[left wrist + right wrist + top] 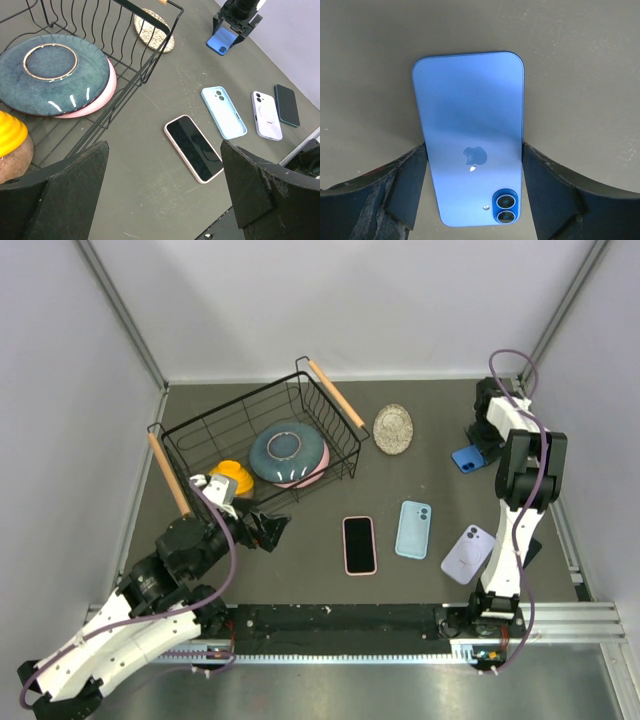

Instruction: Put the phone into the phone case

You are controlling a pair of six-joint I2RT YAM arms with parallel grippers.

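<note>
A blue phone [470,135] lies back up on the dark mat at the far right [466,457], also visible in the left wrist view [222,40]. My right gripper [473,149] straddles it, with one pad against each long edge, near the camera end. A light blue phone case [413,529] [223,111] and a lilac case [467,553] [266,114] lie in the middle front. Beside them rests a pink-rimmed phone [359,544] [194,148], screen up. My left gripper [262,528] [165,150] hovers open near the basket's front corner, holding nothing.
A black wire basket [335,445] at the back left holds a blue plate [288,452] on a pink one and a yellow item [230,478]. A speckled round disc [393,428] lies right of it. A dark slab [287,105] sits beside the lilac case.
</note>
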